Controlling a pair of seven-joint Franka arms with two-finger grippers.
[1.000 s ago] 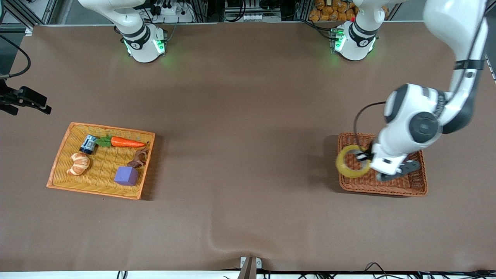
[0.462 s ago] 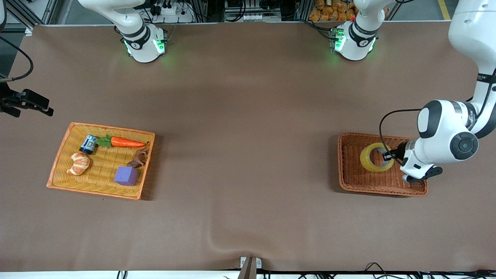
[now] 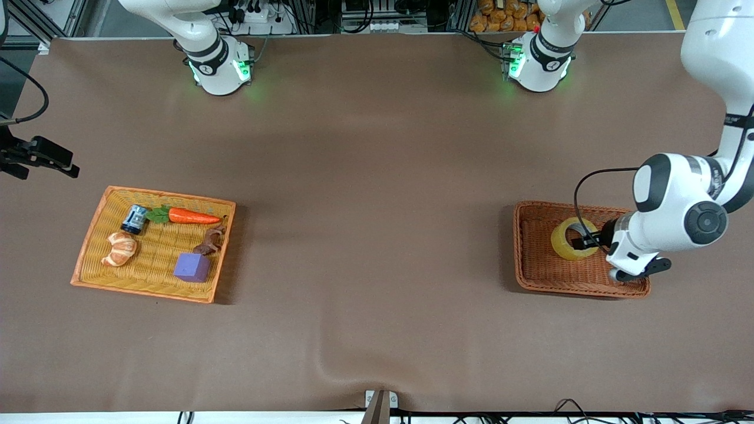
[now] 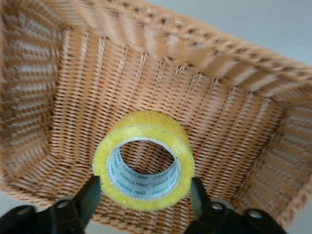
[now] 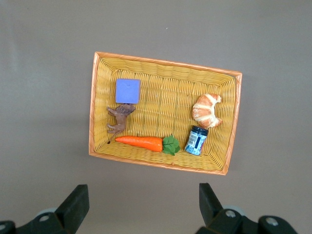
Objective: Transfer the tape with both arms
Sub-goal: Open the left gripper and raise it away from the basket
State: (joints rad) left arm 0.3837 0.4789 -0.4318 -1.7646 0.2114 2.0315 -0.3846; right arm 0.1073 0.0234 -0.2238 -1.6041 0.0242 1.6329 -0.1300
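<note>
Tape (image 3: 572, 238) sits in the brown basket (image 3: 530, 274) at the left arm's end of the table. We see the left gripper (image 4: 145, 196) with its fingers (image 4: 91, 195) at the roll's sides, opening to let it go. We judge the grip shallow: the roll may twist or slip back into the basket. The right gripper (image 5: 141, 202) hangs spread wide over the yellow basket (image 5: 102, 61), waiting; a mistimed handover could drop it
</note>
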